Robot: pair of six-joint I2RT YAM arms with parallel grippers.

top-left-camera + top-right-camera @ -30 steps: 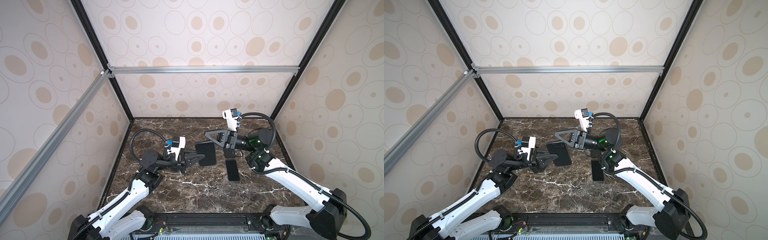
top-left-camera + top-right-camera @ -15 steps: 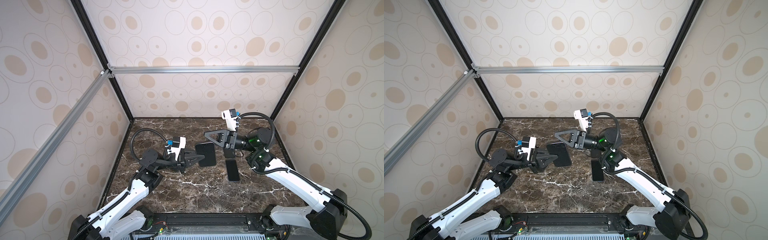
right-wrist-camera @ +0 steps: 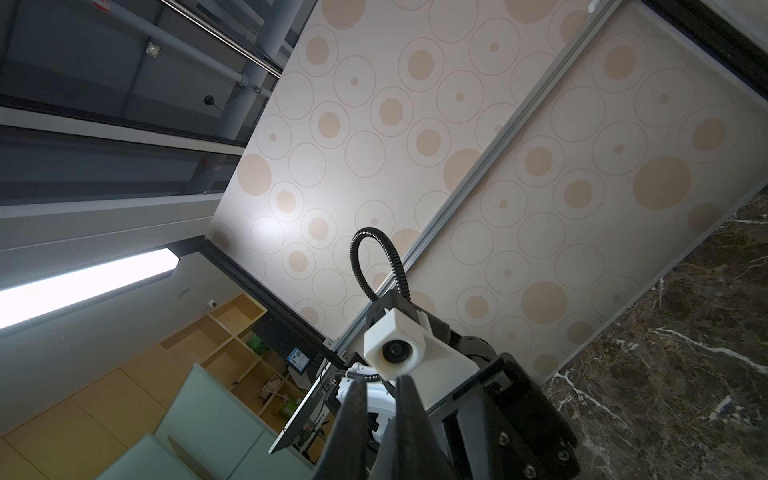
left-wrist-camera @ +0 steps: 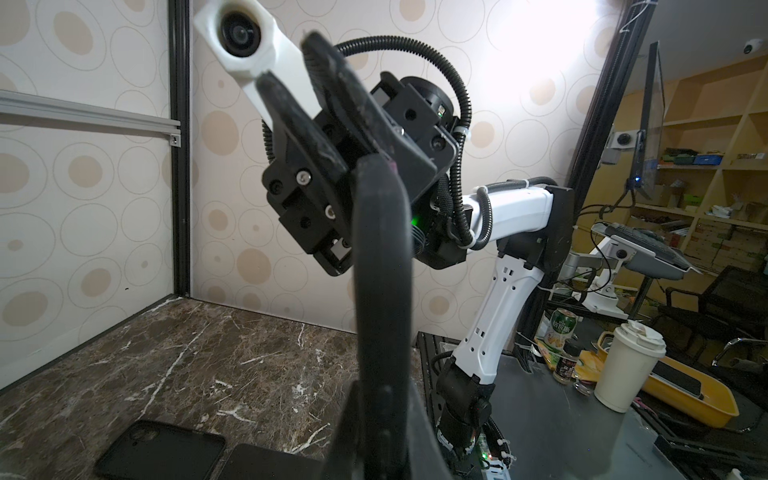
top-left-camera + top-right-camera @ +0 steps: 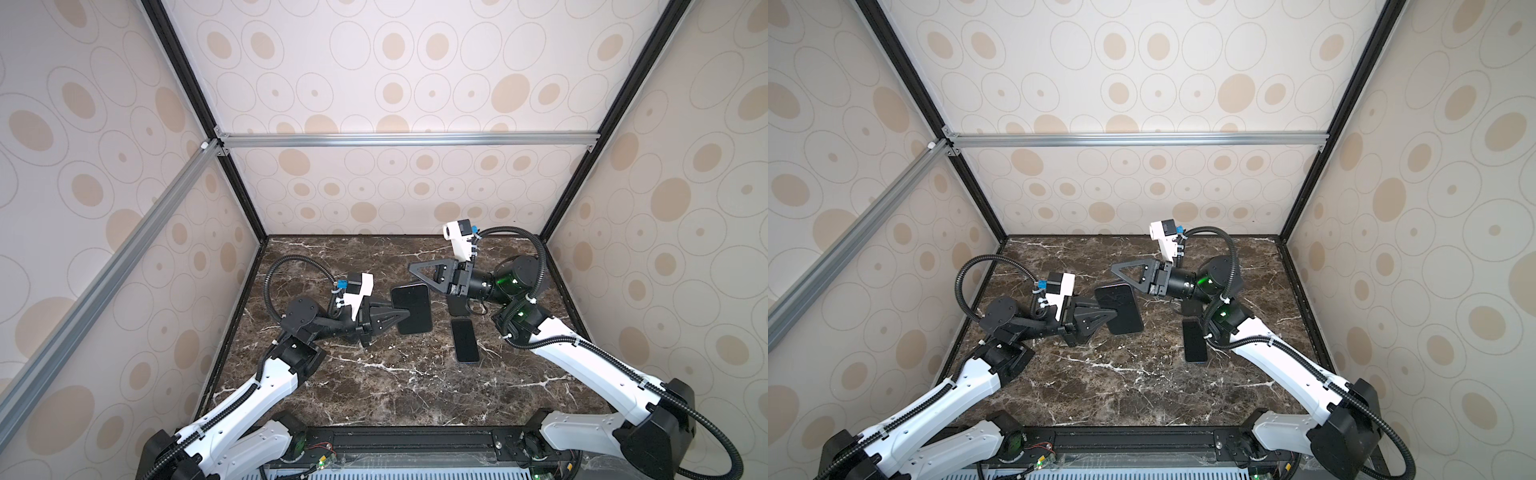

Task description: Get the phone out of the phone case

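Jaws, top views: the left gripper (image 5: pixel 401 312) is clamped on one long edge of the black phone case (image 5: pixel 412 307); the right gripper (image 5: pixel 410 267) has its jaws drawn almost together, with nothing between them.
Case, top views: it is held clear of the marble table (image 5: pixel 374 395), its broad face turned to the front, near the middle of the cell in both top views (image 5: pixel 1120 309).
Phone, top views: the phone (image 5: pixel 465 340) lies flat on the table, dark glossy face up. It is out of the case and apart from it, on the right arm's side (image 5: pixel 1195 341).
Dark flat piece, top views: a dark flat piece (image 5: pixel 456 308) lies just behind the phone, partly under the right gripper's body. I cannot tell what it is.
Right gripper, top views: it hangs above the table, pointing at the left arm, with its tips near the case's upper end but apart from it.
Left wrist: the case shows edge-on as a dark curved band (image 4: pixel 382 291). Beyond it, the right gripper (image 4: pixel 289 62) shows a thin slit between its fingers. Two dark slabs lie on the table (image 4: pixel 162 453) (image 4: pixel 266 461); I cannot tell which is the phone.
Right wrist: the fingers (image 3: pixel 353 419) are a thin slit apart and hold nothing. The left arm's wrist camera (image 3: pixel 395 351) faces them.
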